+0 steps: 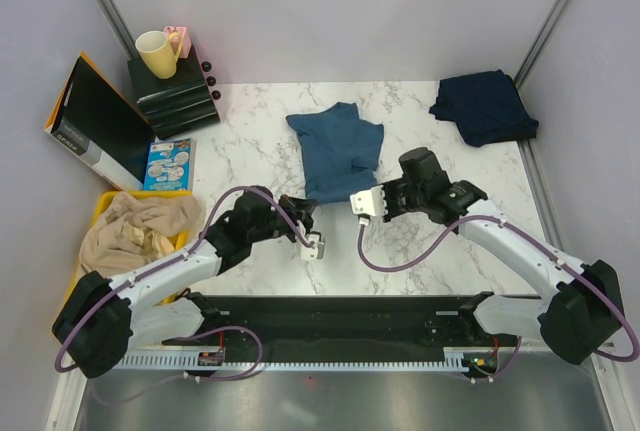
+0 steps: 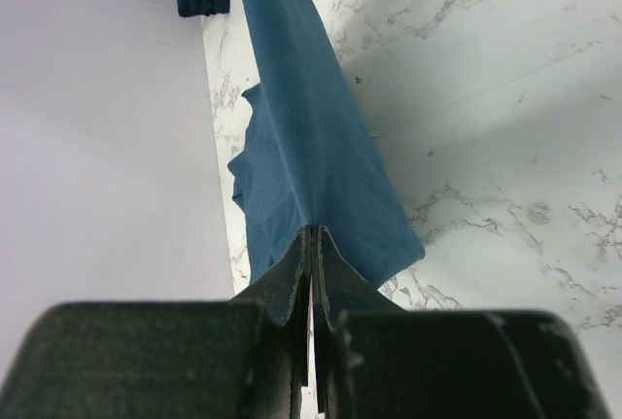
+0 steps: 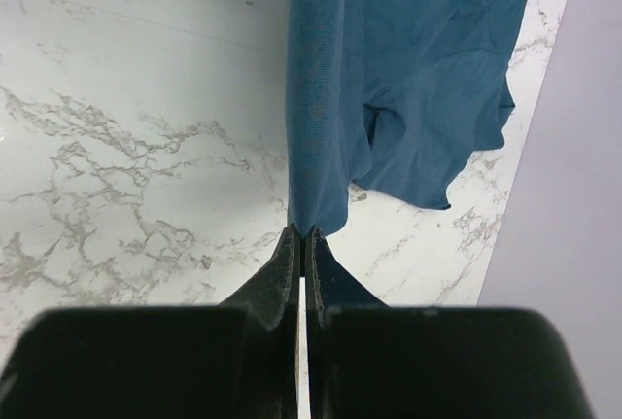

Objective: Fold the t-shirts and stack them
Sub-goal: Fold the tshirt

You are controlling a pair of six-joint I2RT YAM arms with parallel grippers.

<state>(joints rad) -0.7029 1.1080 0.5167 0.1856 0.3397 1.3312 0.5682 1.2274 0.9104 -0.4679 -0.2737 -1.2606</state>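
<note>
Top external: steel-blue t-shirt (image 1: 335, 146) lies rumpled mid-bench (image 1: 420, 251). The navy t-shirt (image 1: 484, 106) is bunched at far right, well apart. No stack yet.
Left wrist: left gripper (image 2: 311, 239) is clamped tight on the steel-blue t-shirt's edge.
Right wrist: right gripper (image 3: 301, 236) pinches the same cloth, fully closed.
Judgement: first fold barely begun; navy untouched.

blue tee (image 1: 335, 151): matt soft cloth | table (image 1: 420, 241): smooth marble-look
</note>
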